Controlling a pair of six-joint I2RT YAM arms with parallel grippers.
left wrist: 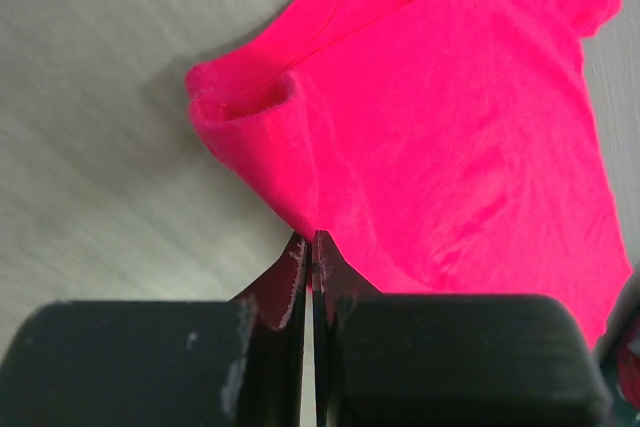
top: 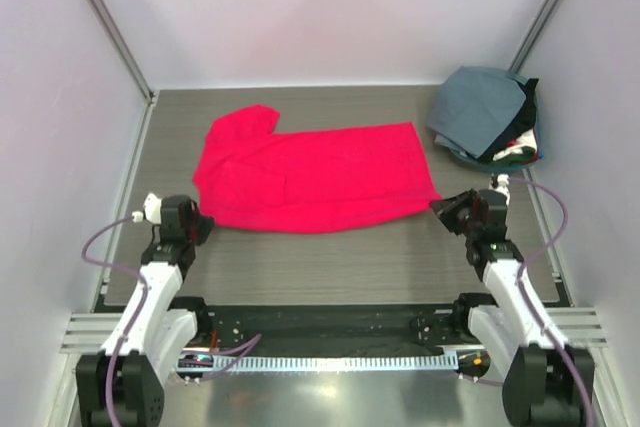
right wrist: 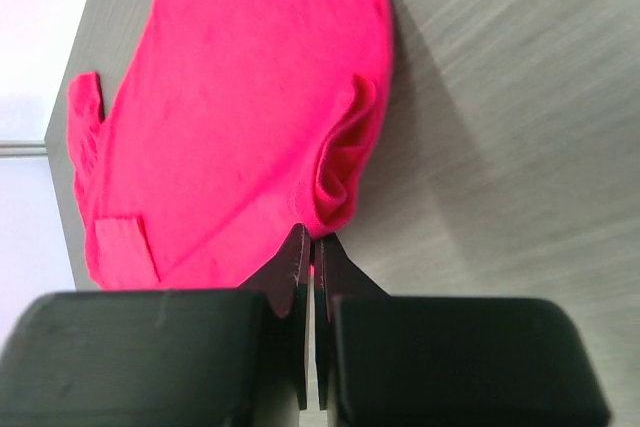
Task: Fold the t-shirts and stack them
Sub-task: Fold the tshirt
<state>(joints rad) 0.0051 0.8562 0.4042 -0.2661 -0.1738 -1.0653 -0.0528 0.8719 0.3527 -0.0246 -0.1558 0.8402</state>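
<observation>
The bright red t-shirt (top: 310,179) lies partly folded across the middle of the table, its near edge held up, one sleeve pointing to the back left. My left gripper (top: 203,224) is at its near left corner. In the left wrist view the jaws (left wrist: 313,239) are shut and pinch the red cloth's (left wrist: 450,127) edge, which bunches just ahead. My right gripper (top: 438,205) is at the near right corner. In the right wrist view the jaws (right wrist: 315,239) are shut on a rumpled fold of the red shirt (right wrist: 240,97). A slate grey-blue shirt (top: 478,107) tops a pile at the back right.
The pile at the back right holds dark, white and other shirts (top: 520,142) under the grey-blue one, close to the right wall. The grey table (top: 330,257) shows bare wood between the red shirt and the arm bases. Walls enclose the left, back and right sides.
</observation>
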